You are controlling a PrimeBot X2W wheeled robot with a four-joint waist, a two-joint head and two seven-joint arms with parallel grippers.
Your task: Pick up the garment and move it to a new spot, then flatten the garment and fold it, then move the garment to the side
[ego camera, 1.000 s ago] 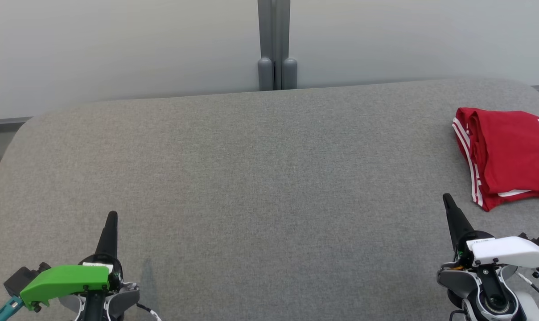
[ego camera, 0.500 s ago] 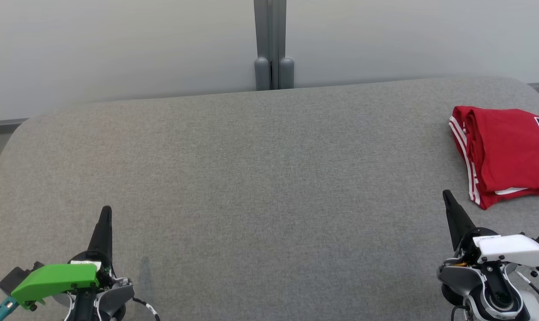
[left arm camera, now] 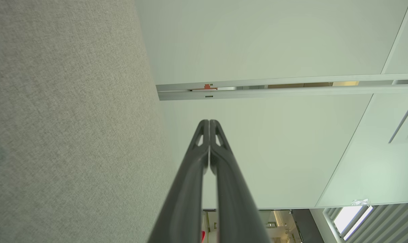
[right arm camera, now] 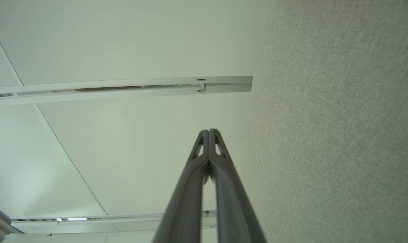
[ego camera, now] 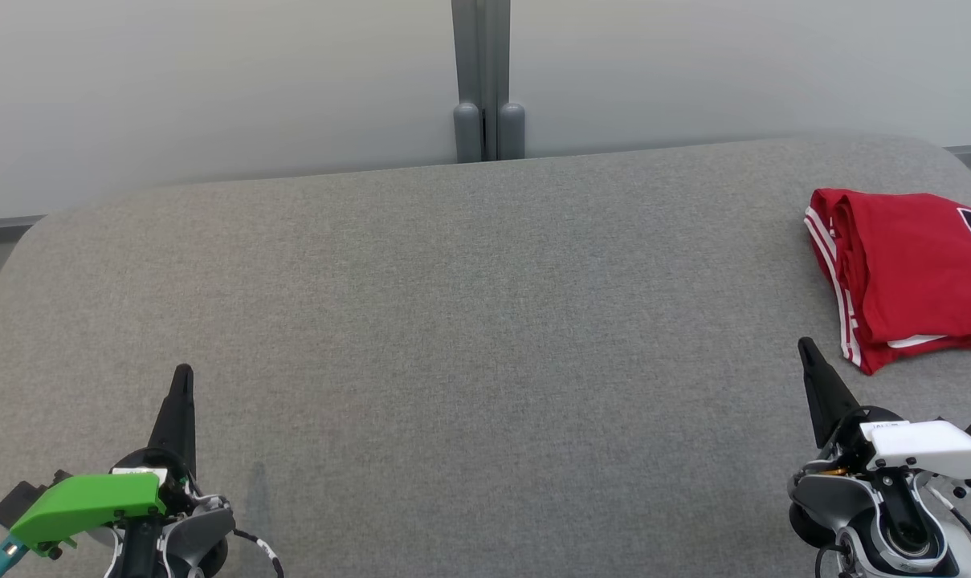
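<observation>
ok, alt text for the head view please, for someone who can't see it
A folded red garment with white trim lies at the right of a grey fabric-covered table. The left gripper and right gripper, both shut and empty, sit at the lower corners, clear of it.

Red garment (ego camera: pixel 911 273) with white side stripes and dark print; grey felt table (ego camera: pixel 469 321).

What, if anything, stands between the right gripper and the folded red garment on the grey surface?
Nothing visible does. Only bare grey surface lies between the shut right gripper and the red garment, which rests just ahead and to its right.
</observation>
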